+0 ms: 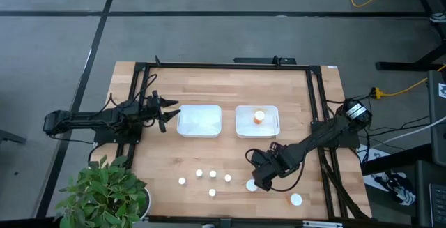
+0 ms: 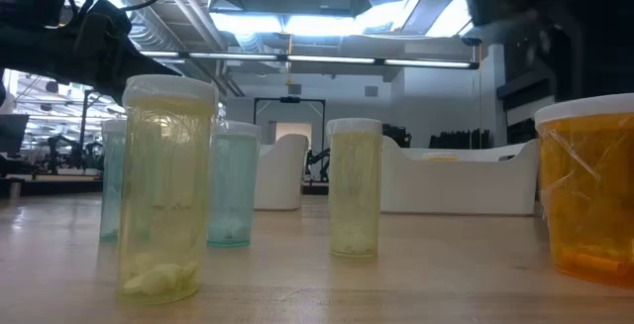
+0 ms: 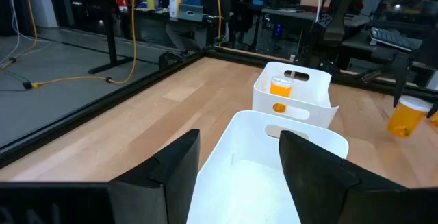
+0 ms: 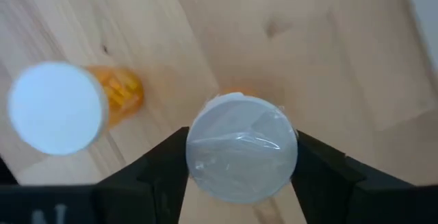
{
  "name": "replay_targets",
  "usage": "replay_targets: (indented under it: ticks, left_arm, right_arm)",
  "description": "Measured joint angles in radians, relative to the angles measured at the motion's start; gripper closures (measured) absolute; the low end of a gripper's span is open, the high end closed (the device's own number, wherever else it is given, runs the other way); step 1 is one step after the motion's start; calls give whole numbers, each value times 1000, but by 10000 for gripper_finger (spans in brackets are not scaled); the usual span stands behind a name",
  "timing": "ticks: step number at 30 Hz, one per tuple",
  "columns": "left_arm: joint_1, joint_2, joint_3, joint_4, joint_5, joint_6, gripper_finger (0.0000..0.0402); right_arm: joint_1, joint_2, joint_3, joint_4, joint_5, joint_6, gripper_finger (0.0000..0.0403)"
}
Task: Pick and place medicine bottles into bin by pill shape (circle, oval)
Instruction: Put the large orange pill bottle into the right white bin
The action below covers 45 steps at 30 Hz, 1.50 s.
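Pale bottle [image 2: 163, 185] is standing closest to the low camera, a little heap of pills showing at its bottom, with its fellow pale bottles [image 1: 212, 174] forming a loose cluster of five white caps at the table's 6 o'clock side in the high view; their pill shapes are too small to read there.

At the table's 9 o'clock, the left gripper [image 1: 164, 111] is hovering with its fingers [image 3: 176, 166] partly open and holding nothing, just at the 9 o'clock edge of the left bin [image 1: 182, 122], which is showing no bottle inside. Just beside that, at its 3 o'clock, the right bin [image 1: 240, 129] is holding a binned orange bottle [image 1: 258, 116].

Farther round, at the right bin's 6 o'clock and near the table's front, the right gripper [image 1: 255, 179] is reaching down over the gripped orange bottle [image 4: 241, 148]. Its two dark fingers [image 4: 163, 166] are pressing against opposite sides of the white cap, so it appears to be clamped on that bottle; whether the bottle is off the wood yet cannot be told. A spare orange bottle [image 1: 296, 199] is standing at its 4 o'clock, apart from it.

By my judgement the release is next: opening the fingers, leaving the bottle standing here on the table, then travelling toward 12 o'clock to the right bin without it.
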Motion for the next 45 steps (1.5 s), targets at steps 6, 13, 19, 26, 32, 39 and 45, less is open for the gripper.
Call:
replay_targets:
  ticks: [6,13,19,26,32,39,45]
  left_arm:
    - [0,0,0,0,0,0,208]
    - [0,0,0,0,0,0,207]
    - [0,0,0,0,0,0,208]
    - [0,0,0,0,0,0,208]
    - [0,0,0,0,0,0,208]
    - [0,0,0,2,0,0,208]
    - [0,0,0,2,0,0,208]
  right_arm:
    - [-85,0,131,-173,54,-156,192]
    - [-221,-1,252,-272,212,-343,187]
    - [-374,-1,238,-217,222,-469,188]
    - [-526,-1,124,-15,56,-581,188]
    - [-614,-1,59,51,-10,-610,187]
    - [-675,0,-4,113,-77,-621,187]
    - [-687,0,-32,190,-80,-620,184]
